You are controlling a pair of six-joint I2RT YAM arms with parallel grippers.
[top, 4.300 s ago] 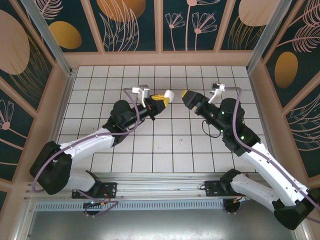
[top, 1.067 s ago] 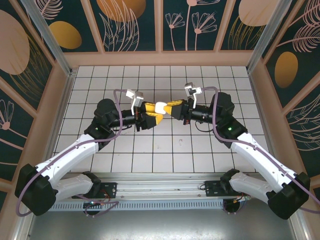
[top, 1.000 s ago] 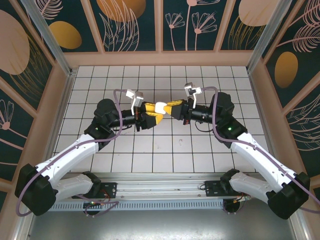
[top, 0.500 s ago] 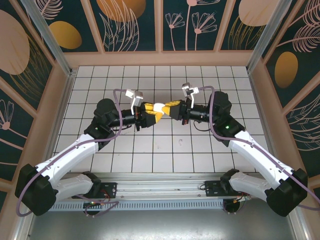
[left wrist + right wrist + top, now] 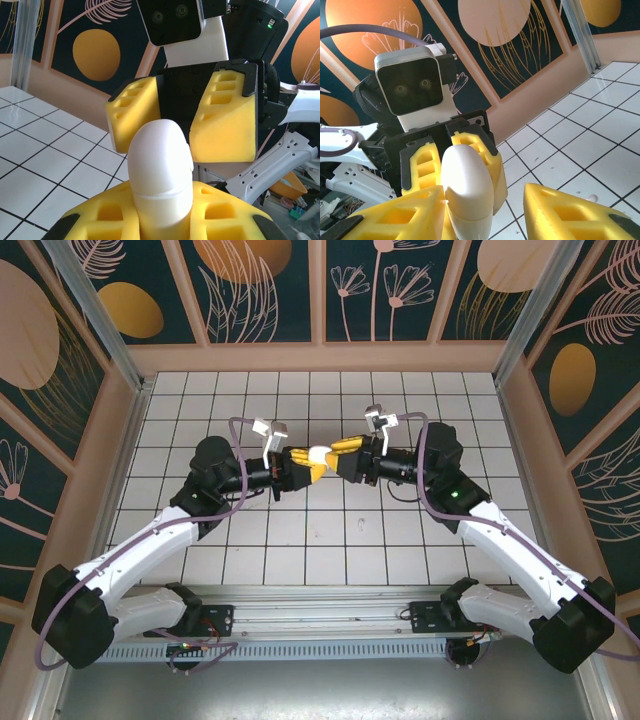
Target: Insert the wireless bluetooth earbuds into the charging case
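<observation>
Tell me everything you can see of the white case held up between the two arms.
The white case is smooth, glossy plastic with a rounded end and a thin seam around it, and it looks closed. It is held in the air, its lower part clamped in the left gripper. Its rounded end points into the open right gripper. Whether that gripper touches it is unclear.

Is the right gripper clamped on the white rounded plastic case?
No, the right gripper stands open, with a clear gap between the white rounded plastic case and one yellow foam finger.
</observation>
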